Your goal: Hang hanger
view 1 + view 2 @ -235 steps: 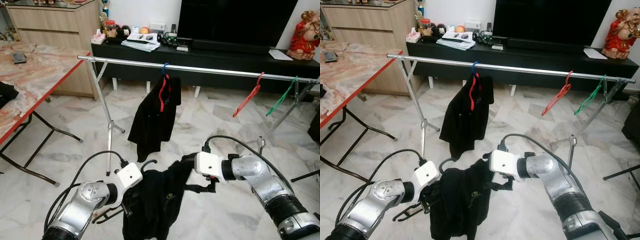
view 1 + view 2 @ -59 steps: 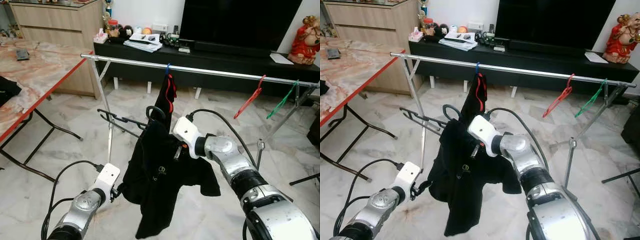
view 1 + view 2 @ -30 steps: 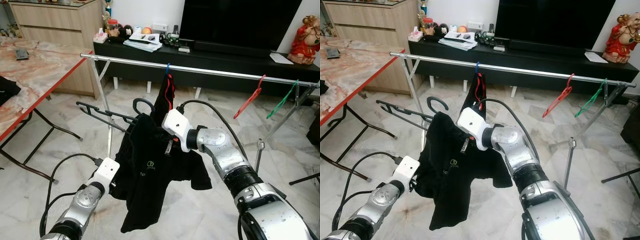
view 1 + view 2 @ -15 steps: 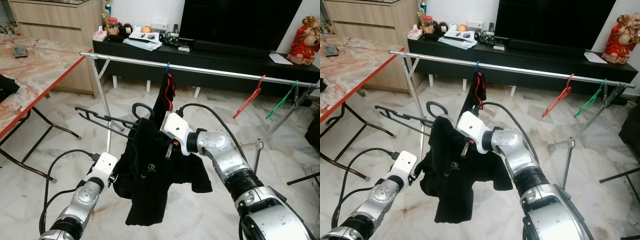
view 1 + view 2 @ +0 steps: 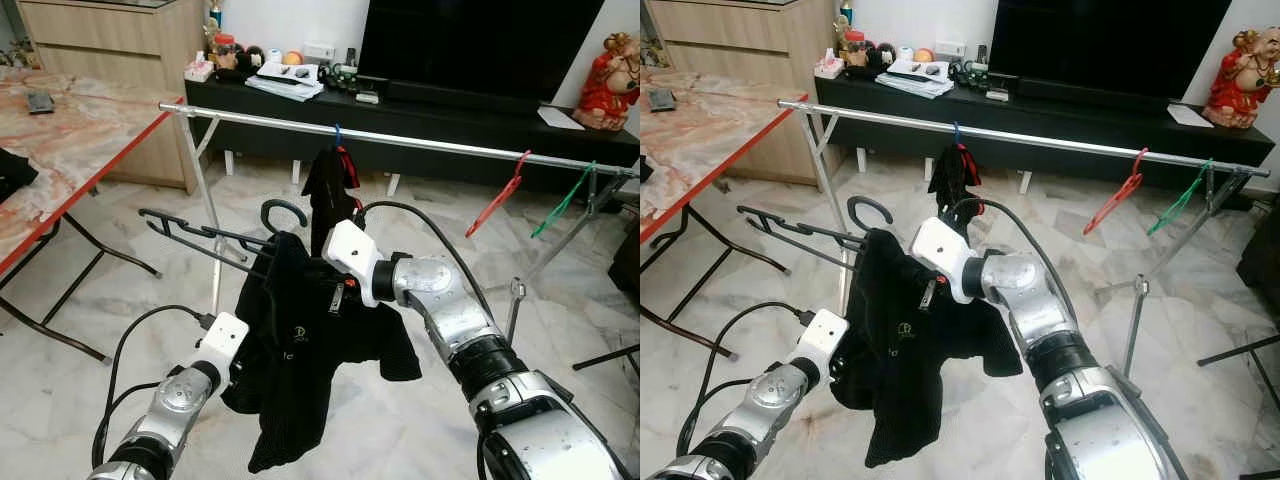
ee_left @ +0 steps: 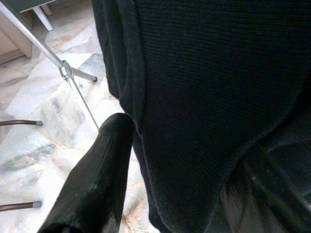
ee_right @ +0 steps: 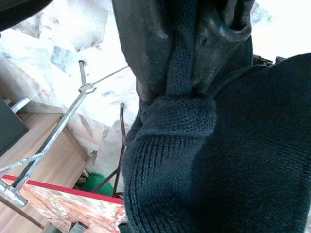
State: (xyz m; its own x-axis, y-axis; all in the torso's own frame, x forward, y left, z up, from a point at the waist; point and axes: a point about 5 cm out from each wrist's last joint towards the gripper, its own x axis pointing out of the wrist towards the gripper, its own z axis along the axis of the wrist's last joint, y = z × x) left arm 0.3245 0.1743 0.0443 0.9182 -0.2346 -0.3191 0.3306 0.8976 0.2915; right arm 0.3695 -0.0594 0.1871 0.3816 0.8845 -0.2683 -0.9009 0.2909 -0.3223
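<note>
Right wrist view: black garment in right gripper's [image 5: 335, 296] jaws

Metal garment rail [image 5: 430, 143] spans the room on splayed legs over marble floor [image 5: 90, 290]. Hanging on it: a dark garment [image 5: 330, 185] on a blue-hooked hanger, a red hanger [image 5: 497, 195] and a green hanger [image 5: 562, 202], well apart from the garment.

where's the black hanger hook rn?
In the left eye view the black hanger's hook is centre-left, just above the black garment that the right hand grips, below the silver rail and left of the garment already hung there.
</note>
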